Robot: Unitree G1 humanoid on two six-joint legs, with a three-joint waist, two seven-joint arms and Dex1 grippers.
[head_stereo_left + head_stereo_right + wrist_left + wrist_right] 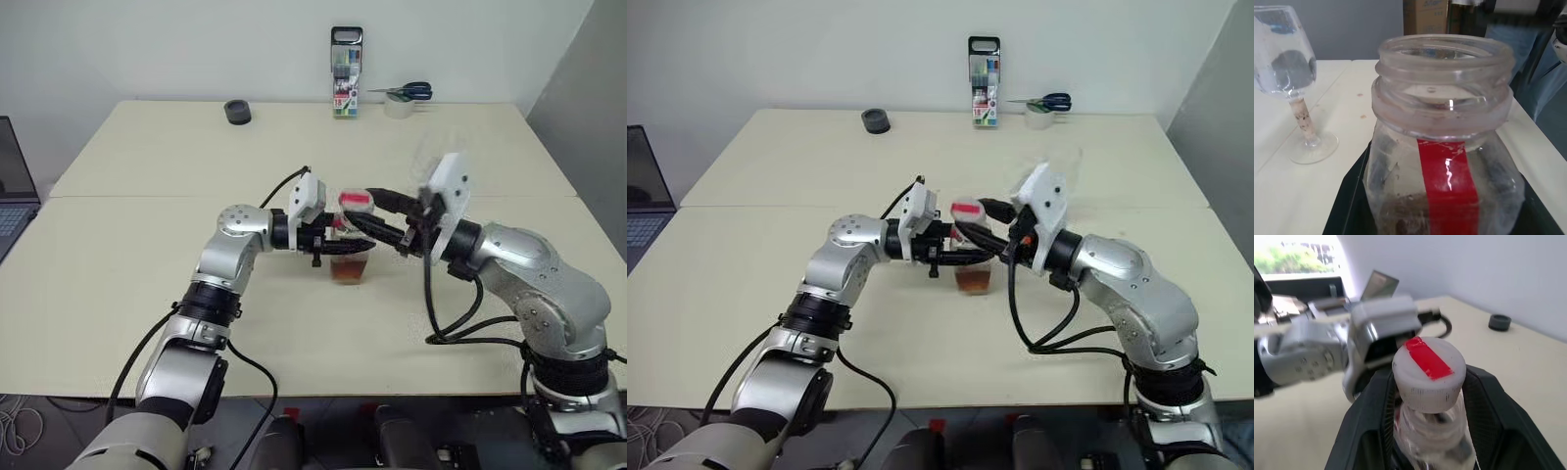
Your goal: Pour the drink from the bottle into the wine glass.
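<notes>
Left gripper (333, 240): closed around the body of the bottle (351, 257), reaching in sideways from the robot's left and holding it upright at the middle of the table (147, 294)
Right gripper (356, 211): narrowed on the cap (1429, 367), one black finger (1369, 421) on each side of it
Bottle: between the two grippers; its base looks to be at the tabletop, but contact cannot be told
Cap: white with a red stripe on top, off the neck and directly above the bottle's mouth
Bottle mouth: bare and open in the left wrist view, with the red label strip (1447, 186) running down below it
Drink (975, 282): amber-brown, low in the bottle
Wine glass (1288, 73): standing upright on the table beyond the bottle, apart from both grippers, bowl empty
Hard to make out: from the head views the glass is only a faint outline (1063, 162) behind the right wrist's white mount; the left gripper's fingers partly cover the bottle's middle; how far the cap sits above the rim cannot be told
Cut off: the lower bottle in both wrist views
Far edge: marker case (346, 86), scissors (404, 92), black roll (237, 112)
Left edge: laptop (12, 186)
Background: a person in jeans (1518, 44)
</notes>
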